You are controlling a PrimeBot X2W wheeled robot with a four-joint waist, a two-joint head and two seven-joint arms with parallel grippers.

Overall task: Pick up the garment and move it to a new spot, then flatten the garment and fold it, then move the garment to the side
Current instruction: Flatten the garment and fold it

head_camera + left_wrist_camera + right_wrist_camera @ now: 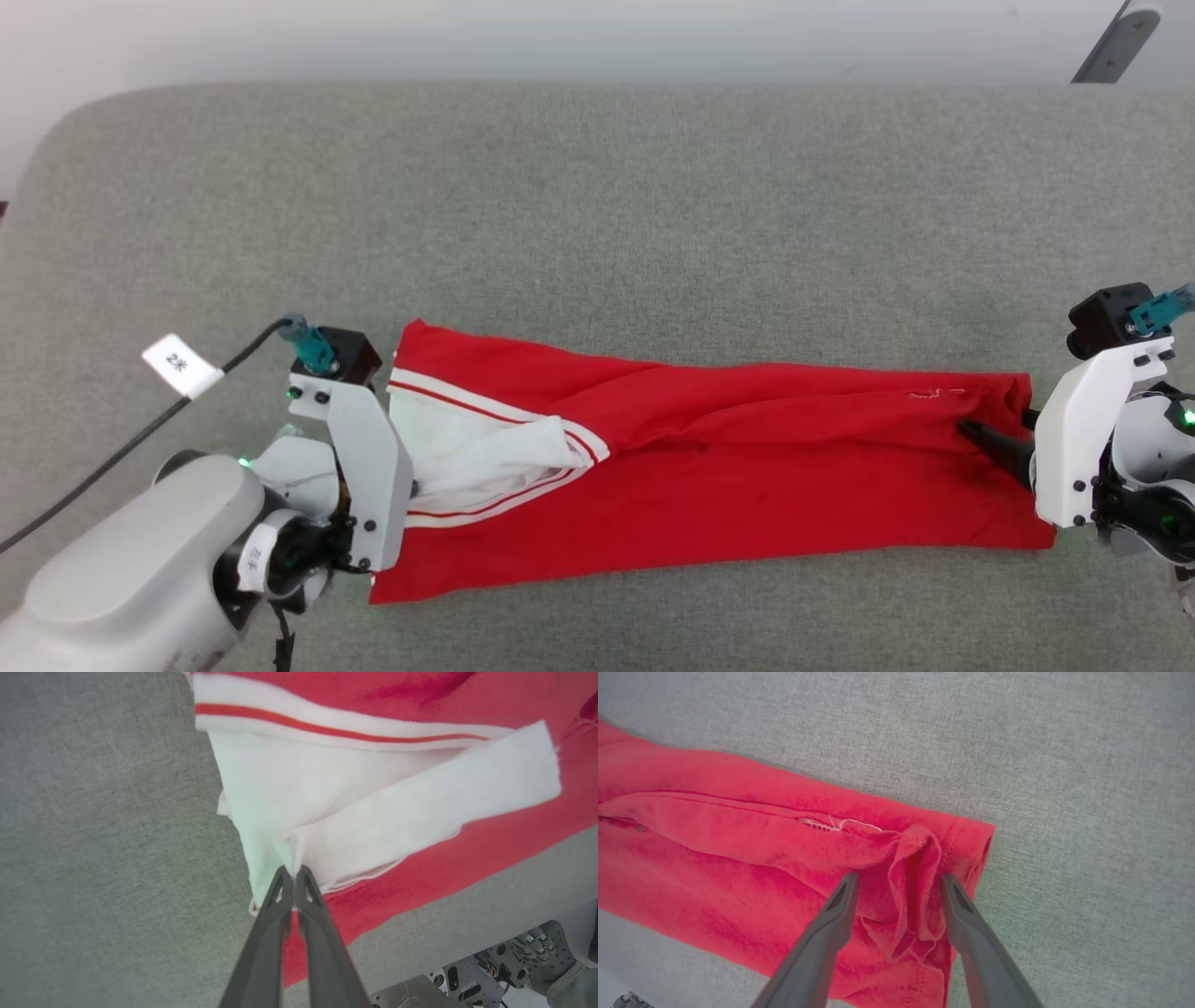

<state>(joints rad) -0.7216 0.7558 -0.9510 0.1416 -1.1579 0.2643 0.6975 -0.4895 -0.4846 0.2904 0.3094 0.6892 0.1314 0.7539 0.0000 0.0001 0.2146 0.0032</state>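
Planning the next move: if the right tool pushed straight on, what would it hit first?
Probably the garment, its bunched fold standing between the right tool's open fingers; depth is unclear.

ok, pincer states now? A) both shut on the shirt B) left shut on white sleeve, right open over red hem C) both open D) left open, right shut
B: left pincer pinches the white sleeve of the garment; right pincer stands open around the bunched red hem.

The white tag [182, 366] on the left cable [112, 462] reads "2米"; the label [254, 558] on the left arm [140, 560] is unreadable.
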